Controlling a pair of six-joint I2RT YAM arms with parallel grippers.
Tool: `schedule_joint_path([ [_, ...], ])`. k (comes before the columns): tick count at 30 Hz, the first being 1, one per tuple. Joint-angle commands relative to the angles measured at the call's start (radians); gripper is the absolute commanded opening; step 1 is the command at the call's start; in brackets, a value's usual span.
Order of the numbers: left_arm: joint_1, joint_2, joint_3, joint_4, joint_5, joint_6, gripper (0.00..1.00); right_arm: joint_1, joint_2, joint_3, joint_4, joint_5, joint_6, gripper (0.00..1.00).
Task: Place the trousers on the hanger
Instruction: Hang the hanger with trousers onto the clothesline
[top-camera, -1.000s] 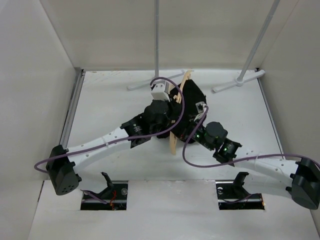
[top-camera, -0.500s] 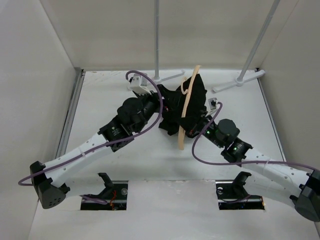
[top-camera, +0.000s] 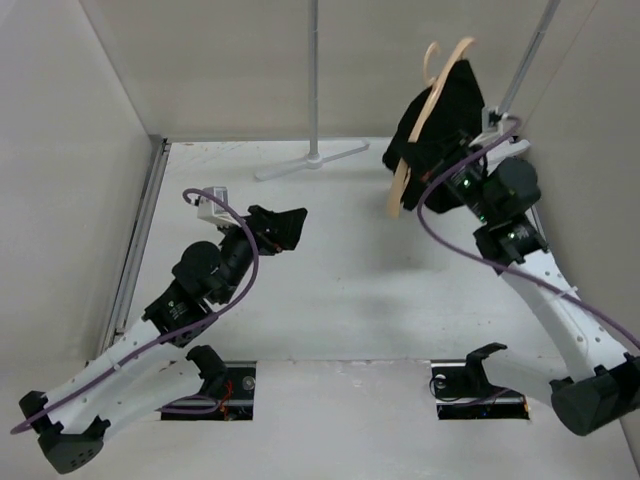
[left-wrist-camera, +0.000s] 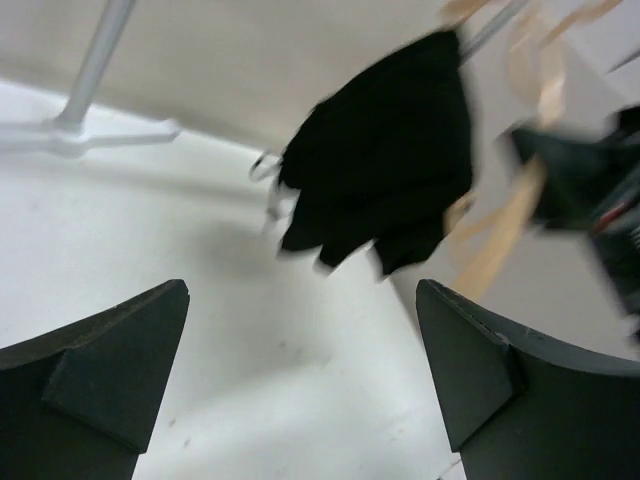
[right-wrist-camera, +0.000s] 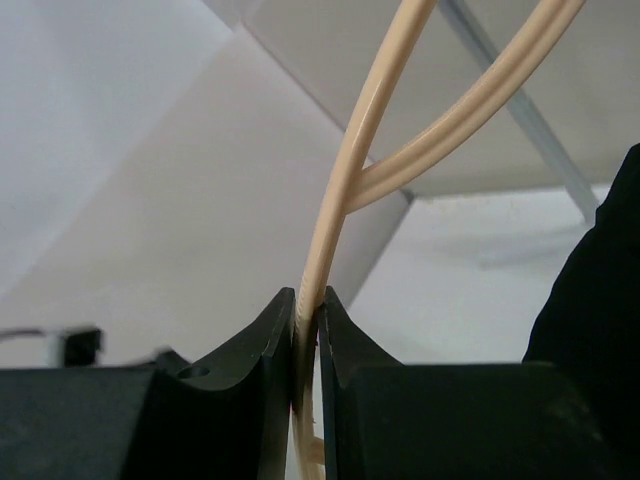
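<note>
Two grippers: right gripper (right-wrist-camera: 308, 305) clamps the slim pale-tan wooden hanger (right-wrist-camera: 343, 200) carrying soft black trousers (top-camera: 445, 115); left gripper (left-wrist-camera: 302, 300) spread wide

Left gripper (left-wrist-camera: 302, 292) low, centre-left, jaws wide apart; right gripper (right-wrist-camera: 307, 305) high, far right, jaws tight together.

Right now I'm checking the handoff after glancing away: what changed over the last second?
The right gripper raised the hanger, trousers draped over it, from mid-table up to the far right beside the rack pole. The left gripper opened, let go of the trousers, and pulled back to the left. Unchanged: the right gripper stays shut on the hanger, and the trousers stay on it.
</note>
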Motion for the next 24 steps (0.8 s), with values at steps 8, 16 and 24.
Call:
schedule_joint_path([
  [8,0.024,-0.019,-0.213,-0.095,-0.013,-0.052,1.0,-0.25,0.371,0.636,0.156,-0.316,0.211,0.04],
  [16,0.042,0.055,-0.246,-0.057,0.029,-0.058,1.0,-0.348,0.665,1.059,0.109,-0.336,0.36,0.04],
  [24,0.05,0.13,-0.223,-0.057,0.041,-0.084,1.0,-0.406,0.914,1.426,0.072,-0.292,0.531,0.03],
])
